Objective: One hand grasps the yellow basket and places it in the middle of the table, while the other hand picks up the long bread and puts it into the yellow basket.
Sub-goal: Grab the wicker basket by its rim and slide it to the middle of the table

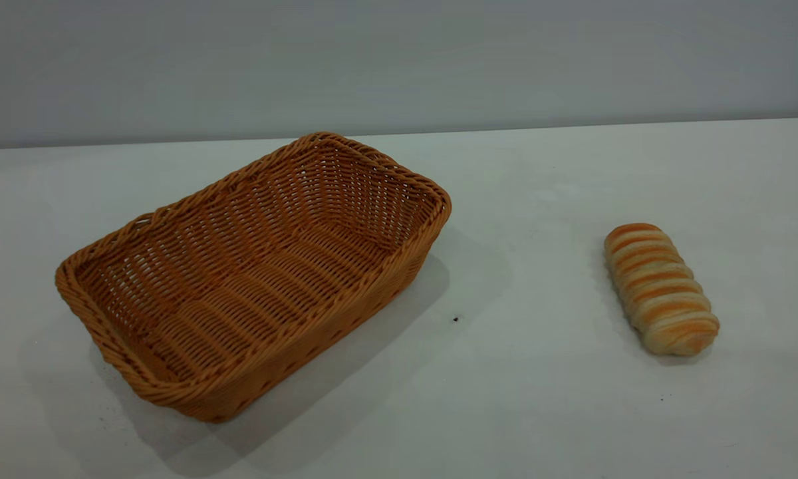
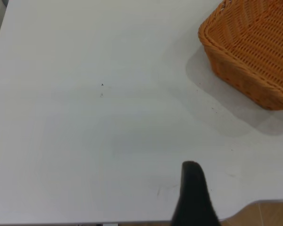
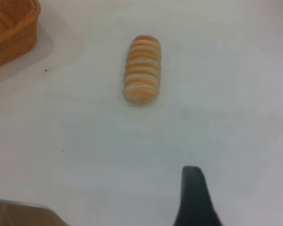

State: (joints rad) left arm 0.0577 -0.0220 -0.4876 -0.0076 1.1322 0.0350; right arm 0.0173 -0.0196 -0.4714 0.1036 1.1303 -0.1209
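Observation:
The yellow basket (image 1: 346, 319) is an empty orange-tan wicker basket standing on the table (image 1: 519, 406), left of centre, turned at an angle. The long bread (image 1: 660, 287) lies on the table to its right, well apart from it. Neither gripper shows in the exterior view. In the left wrist view my left gripper (image 2: 192, 165) is a single dark tip over bare table near the table's edge, far from the basket's corner (image 2: 245, 70). In the right wrist view my right gripper (image 3: 192, 169) is a single dark tip, short of the bread (image 3: 142, 69); the basket's corner (image 3: 14, 33) shows beyond.
A grey wall stands behind the table's far edge. A few small dark specks (image 1: 455, 319) mark the tabletop between basket and bread. The table's edge and brown floor (image 2: 269, 214) show near the left gripper.

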